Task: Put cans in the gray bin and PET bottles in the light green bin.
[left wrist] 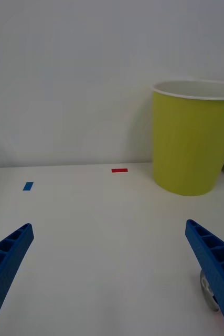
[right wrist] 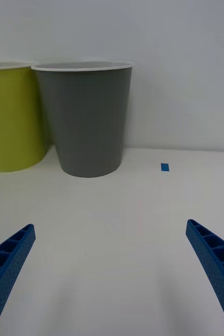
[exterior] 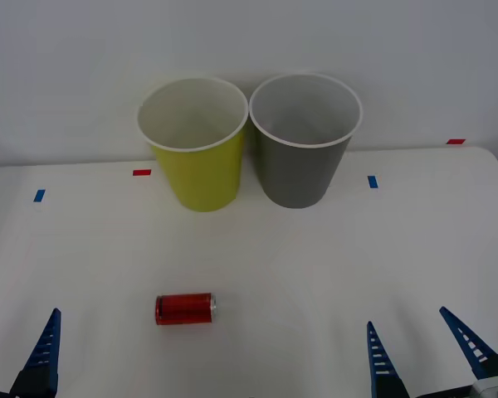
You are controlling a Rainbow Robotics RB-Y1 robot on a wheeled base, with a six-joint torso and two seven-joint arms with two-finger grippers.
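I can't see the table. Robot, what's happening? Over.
Left gripper, right gripper open, raised, near edge. Can lying on table, untouched. Gray bin upright, path clear.

Glossy metal can (exterior: 185,308) on smooth matt table (exterior: 315,265).

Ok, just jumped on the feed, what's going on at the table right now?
Nothing is held yet. The red can lies on its side on the table, in front of the light green bin and gray bin, which stand upright side by side. The left gripper and right gripper hover open at the near edge; the left is closer to the can.
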